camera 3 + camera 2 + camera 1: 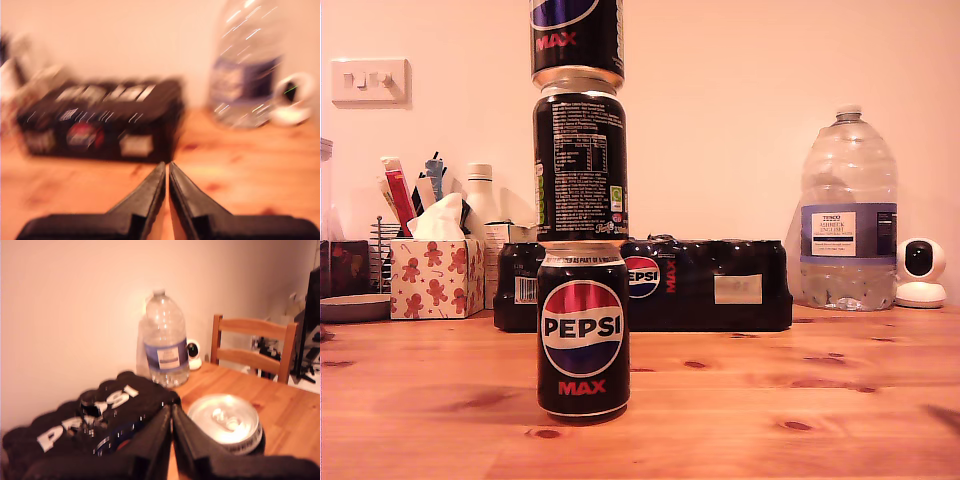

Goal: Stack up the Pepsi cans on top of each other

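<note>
Three Pepsi cans (582, 250) stood stacked in one column on the desk (770, 390), apparently finishing the task. My first pincer (171, 412) and second pincer (167, 170) were both closed, empty.

Black Pepsi cans (582, 330), red-white-blue logos, silver rims.

"PEPSI" and "MAX" are read on the bottom can (582, 332). "MAX" is shown in red on the top can (576, 38). Small white print on the middle can (580, 165) cannot be made out. "EPSI" is seen on the multipack (705, 284), and "TESCO" on the water bottle (848, 225).
</note>
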You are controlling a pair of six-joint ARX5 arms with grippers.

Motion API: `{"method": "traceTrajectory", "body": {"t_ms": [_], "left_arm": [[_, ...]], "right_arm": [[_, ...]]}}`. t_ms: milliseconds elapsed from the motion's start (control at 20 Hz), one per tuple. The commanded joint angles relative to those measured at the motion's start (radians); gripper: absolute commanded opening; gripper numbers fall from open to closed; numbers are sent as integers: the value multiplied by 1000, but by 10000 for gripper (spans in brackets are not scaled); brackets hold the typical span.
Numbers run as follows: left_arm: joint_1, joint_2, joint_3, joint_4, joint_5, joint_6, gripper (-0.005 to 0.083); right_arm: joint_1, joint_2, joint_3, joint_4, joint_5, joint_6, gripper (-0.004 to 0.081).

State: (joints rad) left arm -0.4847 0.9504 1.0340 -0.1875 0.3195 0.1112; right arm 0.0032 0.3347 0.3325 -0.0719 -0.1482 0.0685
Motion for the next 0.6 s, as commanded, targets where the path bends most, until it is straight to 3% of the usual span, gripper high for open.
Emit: {"method": "traceTrajectory", "body": {"t_ms": [0, 250, 550], "left_arm": [[16, -31, -22, -2, 0, 1, -8], [73, -87, -114, 10, 0, -6, -8], [110, -234, -349, 126, -53, -64, -8]], "right_arm": [[-25, -38, -80, 0, -3, 14, -13], [-39, -207, -206, 11, -2, 21, -13], [-39, -328, -226, -9, 29, 16, -13]]}}
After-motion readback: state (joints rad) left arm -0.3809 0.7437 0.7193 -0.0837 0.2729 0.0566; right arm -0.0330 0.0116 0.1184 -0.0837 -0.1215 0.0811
